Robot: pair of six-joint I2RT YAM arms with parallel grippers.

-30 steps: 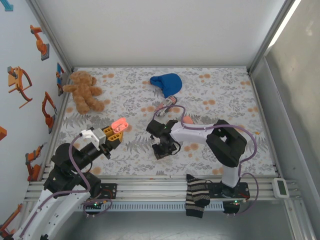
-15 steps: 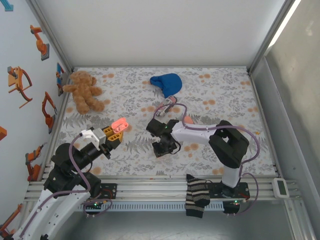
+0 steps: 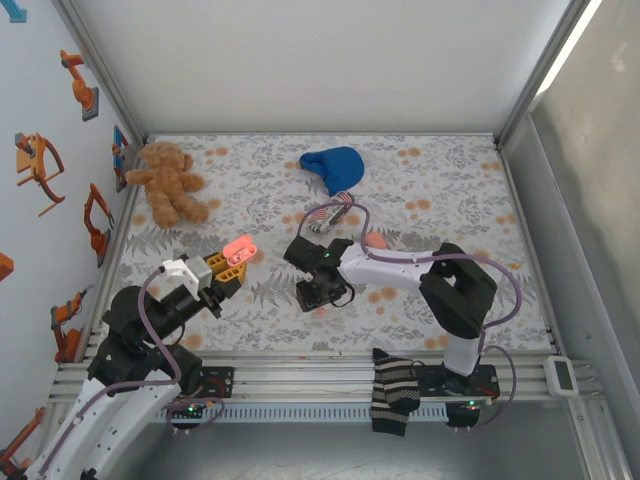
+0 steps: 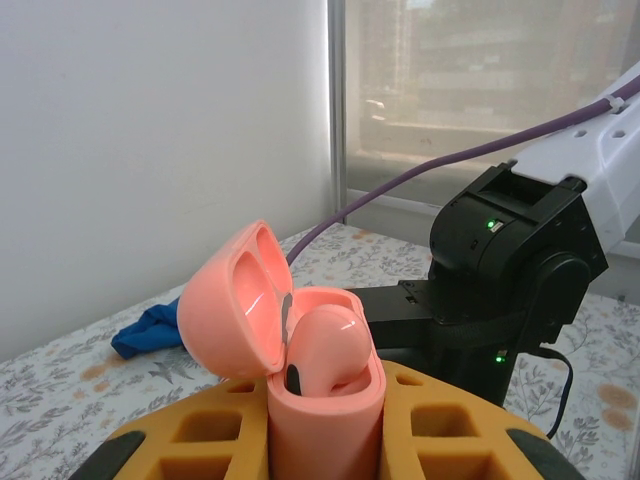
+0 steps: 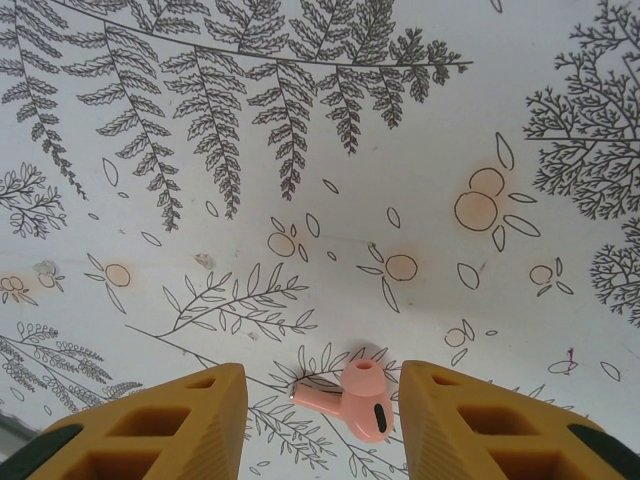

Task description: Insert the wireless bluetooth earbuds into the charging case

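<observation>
Shifting a little toward the upper left of the overhead view, the right arm is now hanging closer to the left arm than it was a second ago, and the right claw (image 3: 318,292) is pointing down at the floral counter (image 3: 450,200). We are also watching that claw widen: from its wrist camera the two yellow fingers (image 5: 170,425) are standing spread at the bottom edge of the frame. One earbud (image 5: 352,398) is lying on the counter between them, its stem pointing left and its body just beside the right-hand finger, seemingly touching neither. We are reading this as the claw lining up around the earbud before pinching it, so the pick is not yet made.

Nothing is changing on the other side. The left claw (image 4: 325,438) is staying pressed together on the charging case (image 4: 300,395), holding it upright with the lid swung open toward the upper left of the wrist frame. A rounded pink shape is sitting in one well, and we are taking it for an earbud already seated, though we cannot be sure.

For the task, this means the case is being presented ready, left of centre in the overhead view, while the loose earbud is waiting on the counter near the centre, well apart from it
</observation>
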